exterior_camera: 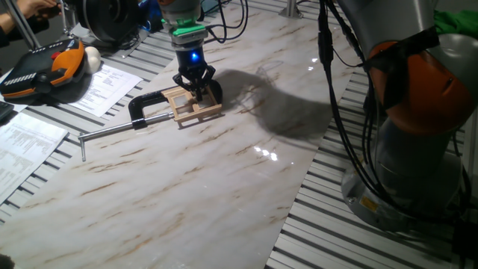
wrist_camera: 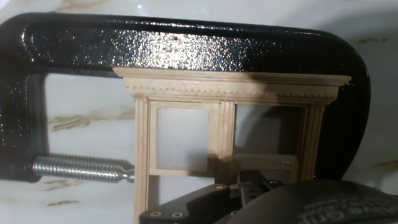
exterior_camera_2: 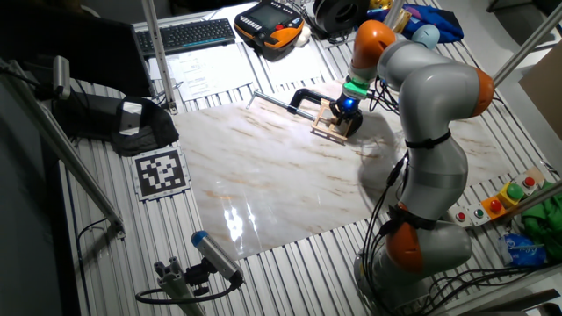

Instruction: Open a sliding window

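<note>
Marbled desk (exterior_camera: 187,194) surface fills the foreground of one fixed view; further back the sliding window (exterior_camera: 196,107) is held a little above it in a black C-clamp (exterior_camera: 149,103) whose steel bar (exterior_camera: 112,131) runs out to the left. Directly above the frame stands the hand (exterior_camera: 196,88), its dark fingers lowered onto the wood; they are shut together. From the other fixed view, a printed marker tile (exterior_camera_2: 161,170) sits beside the left edge of the desk, about midway, and the window (exterior_camera_2: 334,127) lies at the far edge beneath the hand (exterior_camera_2: 346,114), the clamp (exterior_camera_2: 303,98) beside it. Hand view: black finger parts (wrist_camera: 249,193) at the bottom edge meet the top rail of the window's right sash; the left pane (wrist_camera: 181,137) stands lighter than the right, the clamp's arch (wrist_camera: 186,46) touches the top moulding, and its threaded screw (wrist_camera: 81,168) bears against the left post.
</note>
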`<action>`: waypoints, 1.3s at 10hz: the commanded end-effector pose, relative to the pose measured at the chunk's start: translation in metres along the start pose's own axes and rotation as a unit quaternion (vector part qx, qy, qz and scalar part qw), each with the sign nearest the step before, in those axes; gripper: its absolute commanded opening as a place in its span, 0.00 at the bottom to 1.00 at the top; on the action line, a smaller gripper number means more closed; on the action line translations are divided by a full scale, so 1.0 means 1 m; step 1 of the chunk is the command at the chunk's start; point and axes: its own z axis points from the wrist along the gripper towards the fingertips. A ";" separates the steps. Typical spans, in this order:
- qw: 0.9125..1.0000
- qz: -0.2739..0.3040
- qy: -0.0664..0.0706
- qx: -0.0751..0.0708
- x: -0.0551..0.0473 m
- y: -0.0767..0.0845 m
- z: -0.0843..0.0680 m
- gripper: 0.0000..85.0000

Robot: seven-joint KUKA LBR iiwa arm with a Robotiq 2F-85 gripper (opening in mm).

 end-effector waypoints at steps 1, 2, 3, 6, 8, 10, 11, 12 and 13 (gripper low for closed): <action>1.000 0.000 0.000 -0.001 0.000 0.000 0.001 0.00; 1.000 0.000 0.000 -0.001 0.000 0.000 0.001 0.00; 1.000 0.000 -0.001 -0.001 0.000 0.000 0.001 0.00; 1.000 0.000 0.000 -0.002 -0.002 0.001 0.004 0.00; 1.000 0.000 -0.001 -0.002 -0.002 0.001 0.004 0.00; 1.000 -0.001 -0.002 -0.001 -0.003 0.001 0.004 0.00; 1.000 -0.001 -0.003 0.000 -0.004 0.001 0.004 0.00; 1.000 -0.001 -0.004 0.000 -0.004 0.002 0.004 0.00; 1.000 -0.001 -0.004 0.001 -0.005 0.002 0.004 0.00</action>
